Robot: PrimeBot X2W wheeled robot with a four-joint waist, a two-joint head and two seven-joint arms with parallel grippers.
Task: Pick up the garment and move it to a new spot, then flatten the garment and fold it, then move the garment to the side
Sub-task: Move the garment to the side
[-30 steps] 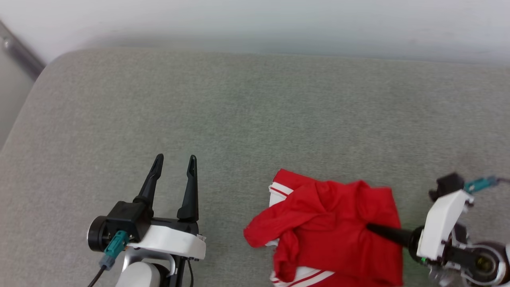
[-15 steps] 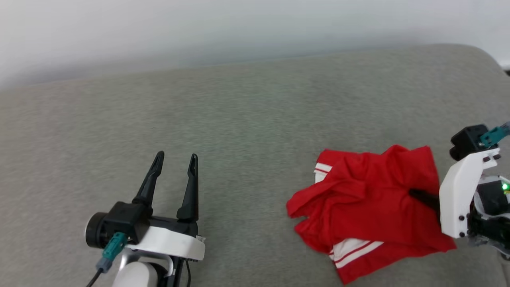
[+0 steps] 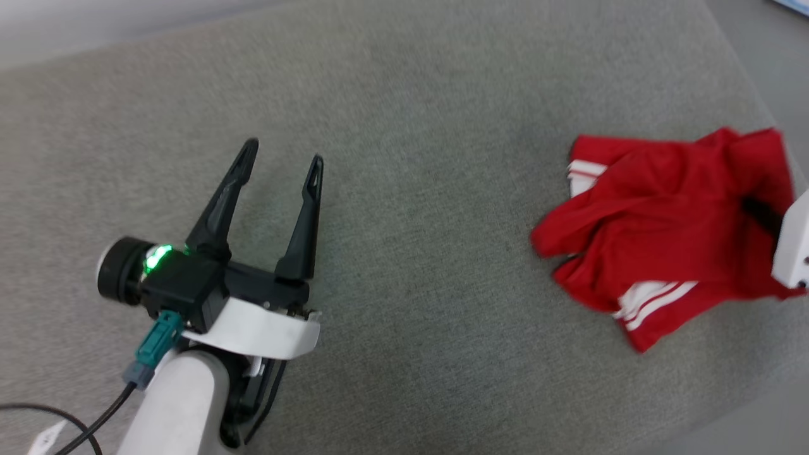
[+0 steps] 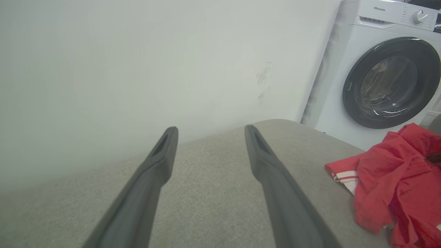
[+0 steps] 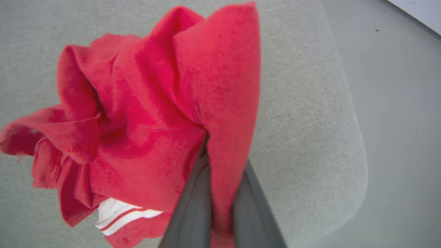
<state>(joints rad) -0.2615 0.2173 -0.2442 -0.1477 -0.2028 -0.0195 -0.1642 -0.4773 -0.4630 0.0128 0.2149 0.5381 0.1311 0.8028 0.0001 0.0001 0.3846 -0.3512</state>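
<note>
A large grey fabric-covered tabletop (image 3: pixel 404 208) with rounded corners takes most of the head view. Beyond its right edge there is a pale grey floor (image 5: pixel 396 103). In the left wrist view a plain pale wall (image 4: pixel 120 62) stands behind the tabletop, and beside it is a white washing machine (image 4: pixel 382 69) with a dark round door.

The garment (image 3: pixel 657 221) is a red jersey with white, red-striped trim. It is crumpled in a bunch on the right part of the tabletop, near the right edge and close to a rounded corner. It is well apart from the left arm. One part of the bunch is lifted off the surface.

The right gripper (image 5: pixel 222 193) is closed on a fold of the garment: red cloth is pinched between its two dark fingers (image 5: pixel 191 206), and more cloth hangs over their tips.

The left gripper (image 3: pixel 284 153) is over the left part of the tabletop. Its fingers (image 3: pixel 222 201) are spread wide apart and hold nothing. A small green light (image 3: pixel 158 258) glows on its black body, and a teal plug (image 3: pixel 155 344) with a black cable sits below it.
</note>
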